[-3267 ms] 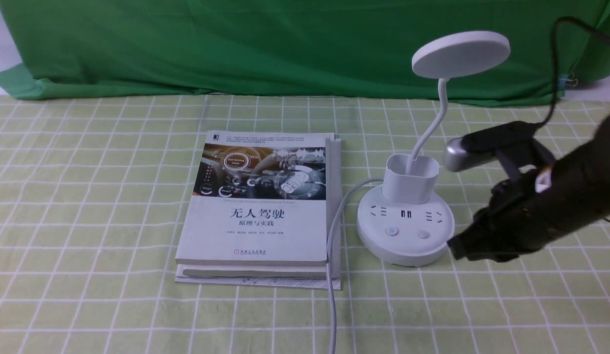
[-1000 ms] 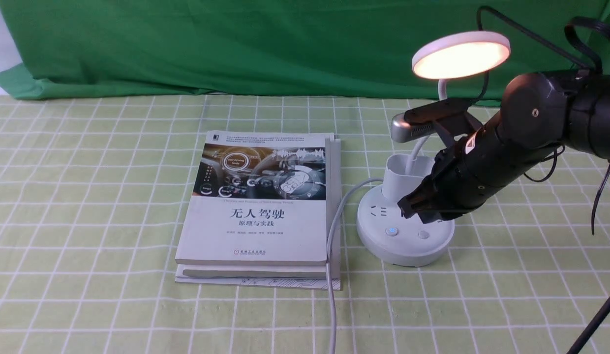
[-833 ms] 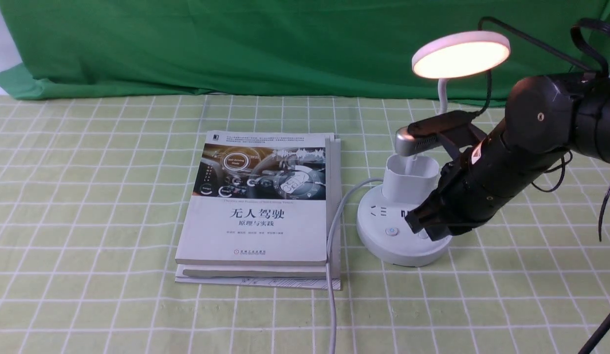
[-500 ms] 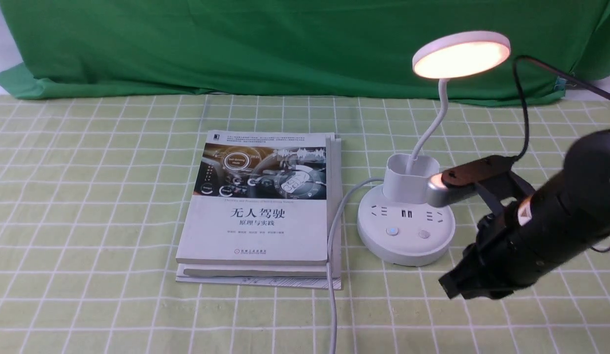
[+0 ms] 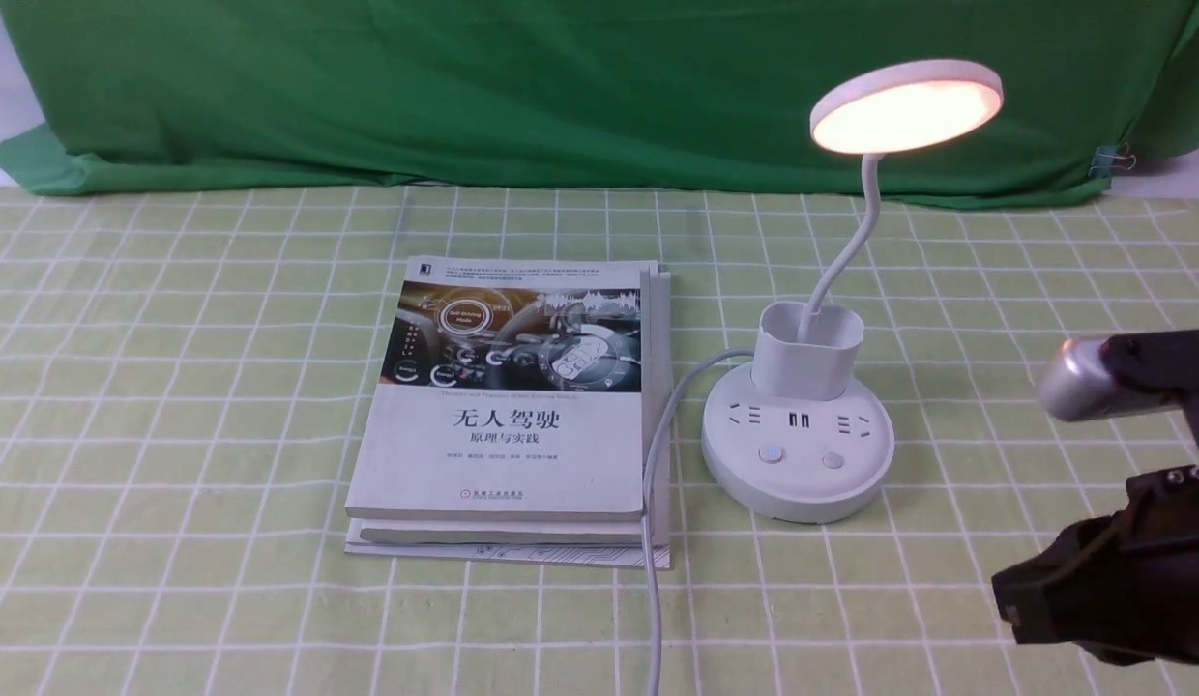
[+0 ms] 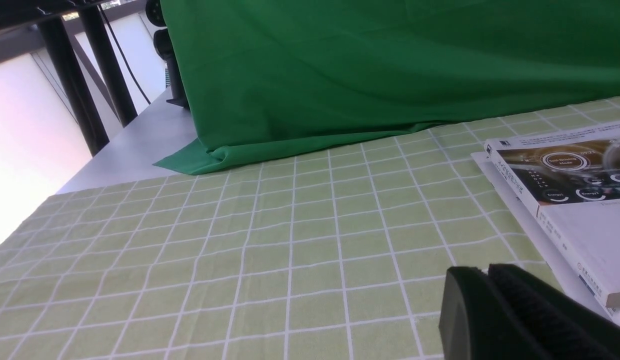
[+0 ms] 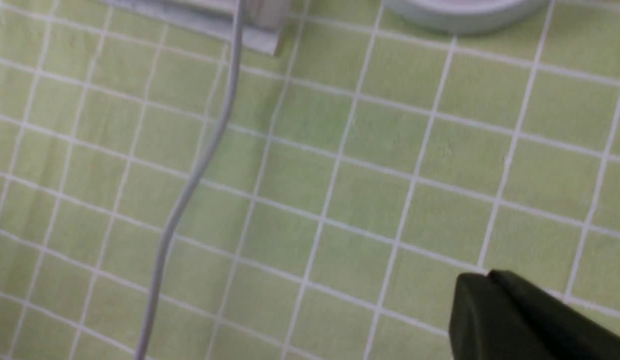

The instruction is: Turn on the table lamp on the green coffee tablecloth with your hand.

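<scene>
With the table lamp (image 5: 820, 387) lit on the green coffee tablecloth (image 5: 174, 387) beside the book (image 5: 511, 406), the hand (image 5: 1107, 594), fingers pressed together, is seen well clear; its cord (image 5: 655, 541) could be snagged.

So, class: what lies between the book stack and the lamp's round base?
In the front view, the lamp's pale grey cord runs between the book stack and the table lamp, over the green coffee tablecloth.
</scene>
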